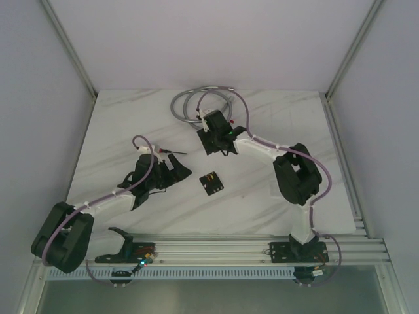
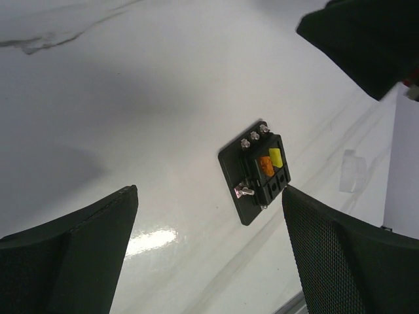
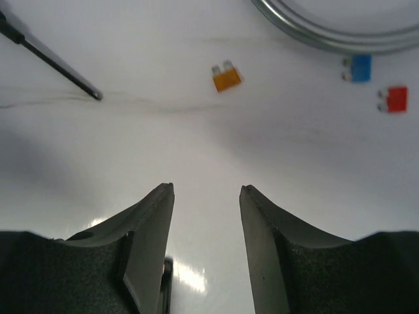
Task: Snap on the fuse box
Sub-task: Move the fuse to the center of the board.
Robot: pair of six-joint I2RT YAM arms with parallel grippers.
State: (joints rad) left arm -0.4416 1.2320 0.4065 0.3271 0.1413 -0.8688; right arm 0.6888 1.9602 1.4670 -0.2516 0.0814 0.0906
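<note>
The fuse box (image 1: pixel 211 182) is a small black square block lying flat on the white marble table (image 1: pixel 131 124), between the two arms. In the left wrist view the fuse box (image 2: pixel 256 171) shows an orange and a yellow fuse in its slots and small screws along one edge. My left gripper (image 2: pixel 209 190) is open and empty, and the box lies just ahead of its right fingertip (image 2: pixel 291 196). From above, the left gripper (image 1: pixel 175 170) is to the left of the box. My right gripper (image 3: pixel 207 188) hovers open over bare table behind the box, holding nothing.
Loose orange (image 3: pixel 226 76), blue (image 3: pixel 357 67) and red (image 3: pixel 393 99) fuses lie ahead of the right gripper. A screwdriver (image 1: pixel 171 152) lies behind the left gripper, and a grey cable coil (image 1: pixel 196 104) at the back. A faint clear square piece (image 2: pixel 353 171) lies right of the box.
</note>
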